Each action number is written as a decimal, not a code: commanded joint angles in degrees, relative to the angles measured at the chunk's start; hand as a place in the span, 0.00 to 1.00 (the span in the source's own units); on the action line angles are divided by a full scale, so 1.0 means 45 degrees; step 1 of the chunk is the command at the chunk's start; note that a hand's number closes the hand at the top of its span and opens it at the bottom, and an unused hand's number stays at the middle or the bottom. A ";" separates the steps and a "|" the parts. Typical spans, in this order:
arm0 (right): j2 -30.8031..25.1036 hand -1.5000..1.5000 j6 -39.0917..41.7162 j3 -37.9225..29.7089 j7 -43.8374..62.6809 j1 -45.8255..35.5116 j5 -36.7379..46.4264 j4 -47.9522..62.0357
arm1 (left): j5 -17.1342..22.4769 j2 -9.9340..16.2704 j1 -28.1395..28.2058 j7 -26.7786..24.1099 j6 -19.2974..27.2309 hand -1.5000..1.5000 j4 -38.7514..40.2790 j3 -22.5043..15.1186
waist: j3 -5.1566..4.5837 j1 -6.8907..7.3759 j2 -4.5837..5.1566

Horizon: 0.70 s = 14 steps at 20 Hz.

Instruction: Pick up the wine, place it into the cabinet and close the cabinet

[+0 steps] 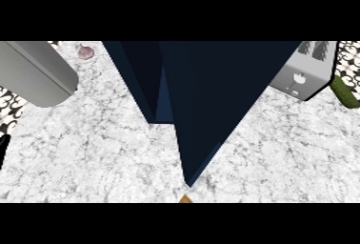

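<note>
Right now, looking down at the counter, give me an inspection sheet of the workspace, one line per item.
Surface: white marbled counter, bare across the near part.
Job's things: dark blue cabinet fills the middle, its open door coming to a point toward the near edge; wine not seen.
Clutter: silver toaster at upper right; green object at the right edge, kind unclear; small pinkish round object at upper left; small brown tip at the bottom edge, not identifiable.
Hands: a bit of a black hand seen at the left edge; a grey forearm-like cylinder lies at upper left.
Cables: nothing seen.
Surroundings: black-and-white patterned floor at the left and right edges.
</note>
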 commanded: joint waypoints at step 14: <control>0.2161 1.00 -0.0140 -0.3985 -0.2685 -0.8957 -0.2669 0.9985 | -0.0591 -0.1047 -0.1511 0.0684 0.0271 0.00 0.1050 -0.0143 | 0.0018 -0.0092 0.0092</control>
